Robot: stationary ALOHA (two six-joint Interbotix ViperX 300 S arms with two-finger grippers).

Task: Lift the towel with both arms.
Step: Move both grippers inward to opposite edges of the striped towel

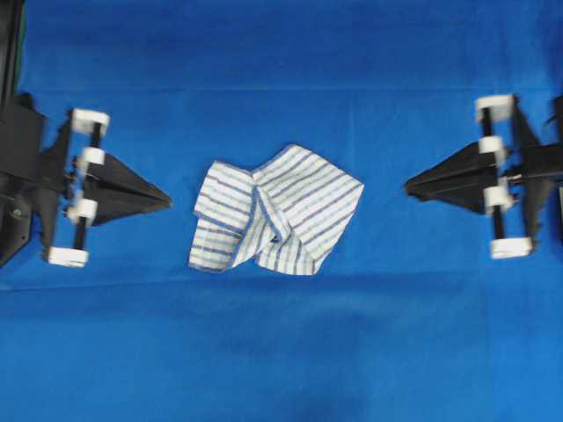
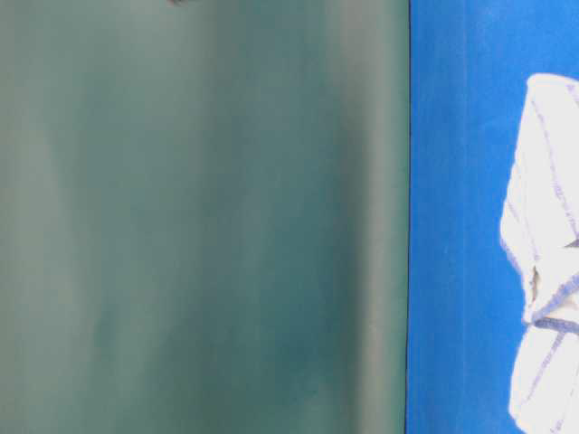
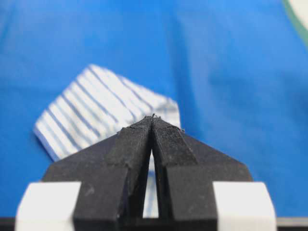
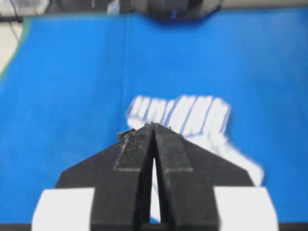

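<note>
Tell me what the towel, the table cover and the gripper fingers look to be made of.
The towel: thin woven cloth, matte, judging by its soft folds and printed stripes. The table cover: smooth blue sheet, possibly fabric or vinyl; faint creases only. The left gripper fingers: black matte plastic with fine layered ridges, likely 3D-printed.

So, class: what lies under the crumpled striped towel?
The small white cloth towel with blue-grey stripes lies on the plain blue table cover, which shows all round it. Whatever is beneath its folds is covered. Neither pincer touches it.

Soft woven towel (image 1: 277, 211) on matt blue table cover (image 1: 281, 352).
</note>
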